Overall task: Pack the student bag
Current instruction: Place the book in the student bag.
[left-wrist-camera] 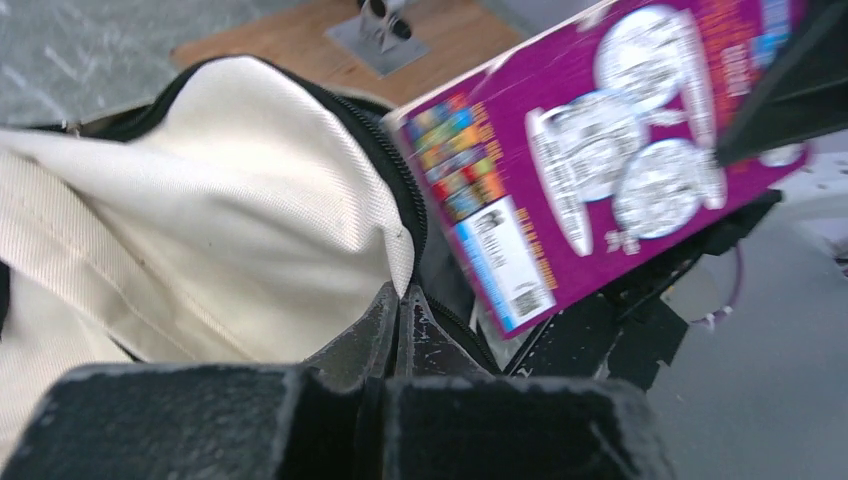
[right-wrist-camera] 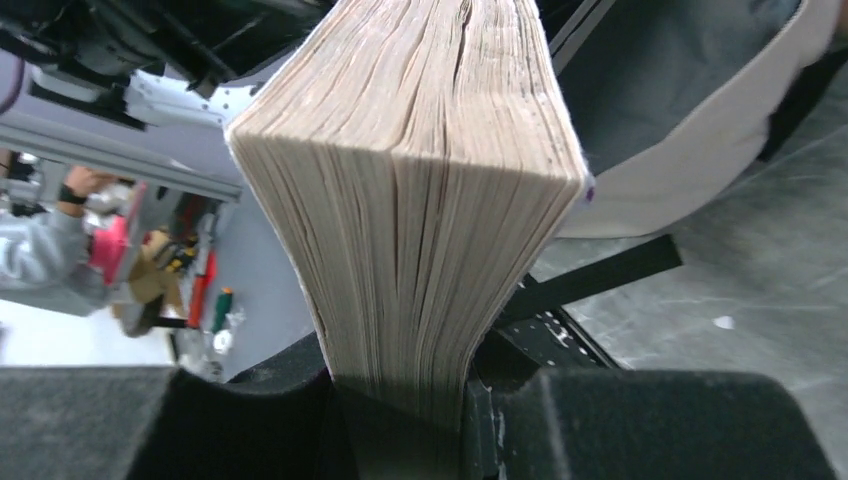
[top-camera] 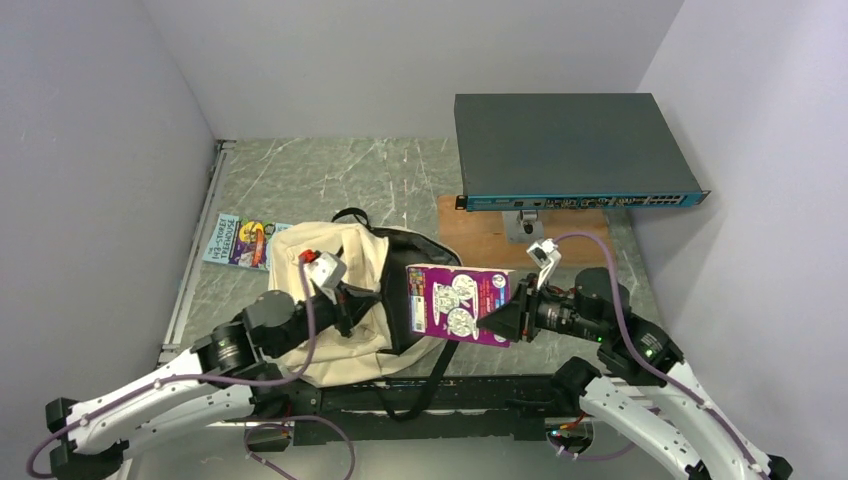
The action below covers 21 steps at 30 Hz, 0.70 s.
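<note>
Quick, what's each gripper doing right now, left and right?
Left gripper: closed, pinching the student bag at its zipper edge.
Right gripper: closed on the purple book, holding it at the bag's opening.

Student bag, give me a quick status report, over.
Left gripper shut on zipper edge of student bag. Right gripper shut on purple book at the opening. Second book lies left of bag.
</note>
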{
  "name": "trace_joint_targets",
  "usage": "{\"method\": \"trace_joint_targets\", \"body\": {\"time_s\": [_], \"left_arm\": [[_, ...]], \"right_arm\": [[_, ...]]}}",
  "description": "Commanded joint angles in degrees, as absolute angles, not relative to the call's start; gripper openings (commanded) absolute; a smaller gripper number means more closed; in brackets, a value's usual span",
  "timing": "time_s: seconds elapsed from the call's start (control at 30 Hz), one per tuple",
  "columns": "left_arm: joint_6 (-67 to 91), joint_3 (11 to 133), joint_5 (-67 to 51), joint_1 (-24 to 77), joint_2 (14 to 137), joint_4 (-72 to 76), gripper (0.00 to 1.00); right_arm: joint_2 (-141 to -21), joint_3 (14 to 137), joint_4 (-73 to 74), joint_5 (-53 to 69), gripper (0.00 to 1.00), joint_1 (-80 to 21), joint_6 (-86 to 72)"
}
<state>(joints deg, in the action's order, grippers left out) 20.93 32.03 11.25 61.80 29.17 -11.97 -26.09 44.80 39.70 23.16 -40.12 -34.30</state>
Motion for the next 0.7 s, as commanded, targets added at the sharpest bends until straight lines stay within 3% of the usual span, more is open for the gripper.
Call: {"method": "trace_joint_targets", "body": {"time_s": [0.0, 0.4, 0.67], "left_arm": [[16.16, 32.4, 1.43, 62.23, 23.01, -9.14, 0.0], [14.88, 36.94, -0.93, 62.23, 26.87, -10.06, 0.0], [18.04, 36.35, -1.02, 62.23, 28.84, -8.43, 0.0]], "right_arm": [[-25.64, 39.44, 21.55, 27.79, 0.0, -40.25, -47.04], [-31.42, 26.76, 3.47, 27.32, 0.0, -41.71, -62.29], [-38.19, 20.04, -17.35, 17.03, 0.0, -48.43, -67.77]]}}
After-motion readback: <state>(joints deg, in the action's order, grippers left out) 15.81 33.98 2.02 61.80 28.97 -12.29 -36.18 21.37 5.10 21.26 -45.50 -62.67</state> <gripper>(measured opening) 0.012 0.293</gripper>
